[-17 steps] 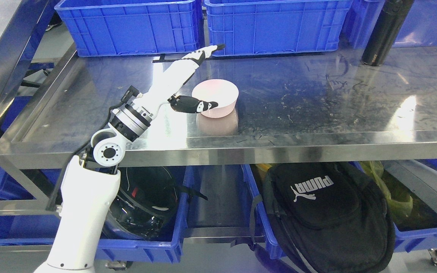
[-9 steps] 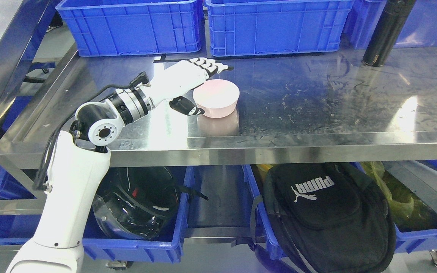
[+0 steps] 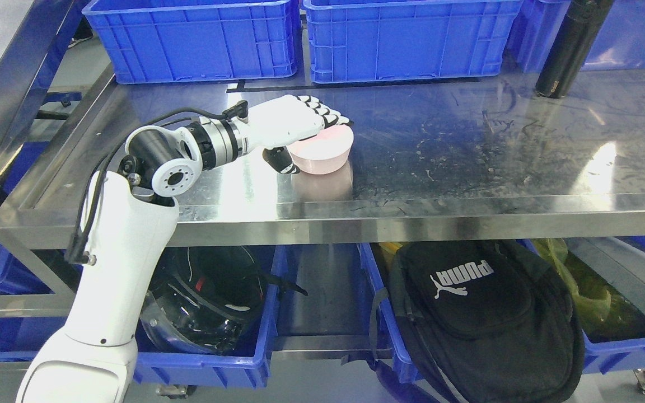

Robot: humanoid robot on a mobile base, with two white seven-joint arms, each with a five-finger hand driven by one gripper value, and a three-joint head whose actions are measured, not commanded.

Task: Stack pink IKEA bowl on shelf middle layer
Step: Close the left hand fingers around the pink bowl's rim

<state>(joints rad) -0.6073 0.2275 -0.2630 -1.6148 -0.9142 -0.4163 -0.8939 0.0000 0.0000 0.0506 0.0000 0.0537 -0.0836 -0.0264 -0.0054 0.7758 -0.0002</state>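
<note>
Left hand (image 3: 294, 124) has swung palm-down over the pink bowl (image 3: 322, 151) since half a second ago; bowl unmoved. Steel shelf (image 3: 468, 145): one. Blue crates along its 12 o'clock edge: two whole ones. One black bottle (image 3: 571, 47) at 2 o'clock. One bowl mid-shelf, left of centre. Fingers extended across its rim, thumb at its 9 o'clock side, not clamped.

The steel shelf (image 3: 468, 145) lies bare to the right of the pink bowl (image 3: 325, 154) and in front of it. Three blue crates (image 3: 300, 36) wall off the back; a black bottle (image 3: 571, 47) stands at the far right rear. The left hand (image 3: 294, 126) covers the bowl's left side and top
</note>
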